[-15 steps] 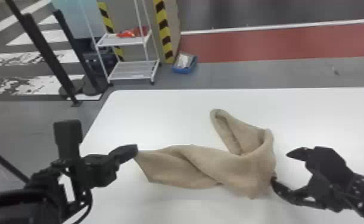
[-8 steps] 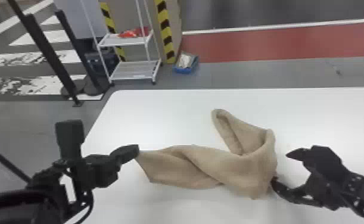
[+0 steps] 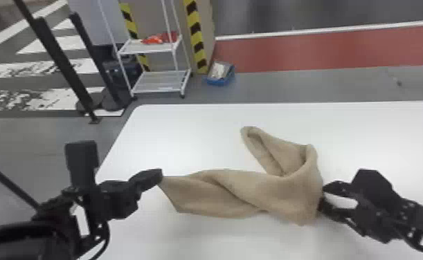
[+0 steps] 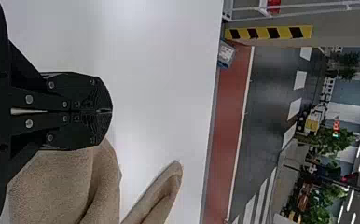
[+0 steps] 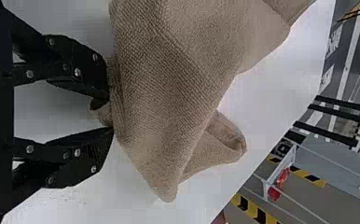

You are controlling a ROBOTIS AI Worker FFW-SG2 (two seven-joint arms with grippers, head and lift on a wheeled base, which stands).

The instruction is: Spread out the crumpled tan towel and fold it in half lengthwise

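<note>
on the white table [image 3: 186,138]: the tan towel [image 3: 276,193] is laid out twisted and bunched, with one corner drawn toward the left gripper [image 4: 108,111].
left gripper: the fingers are clenched on that corner, and the cloth is pulled to a point there.
right gripper [image 5: 109,113]: the fingers are brought nearer each other than a moment earlier, though a gap is left; a small edge of cloth [image 5: 101,111] is seen between them, not firmly pinched.
looped flap [image 3: 255,138]: it is left bent toward the far side of the table.
towel's progress: a second hold appears to be sought, by which the twist could be drawn out; the cloth is not yet spread, and the lengthwise fold is not begun.
loose edge: it could be missed or let slip if too little is caught.
</note>
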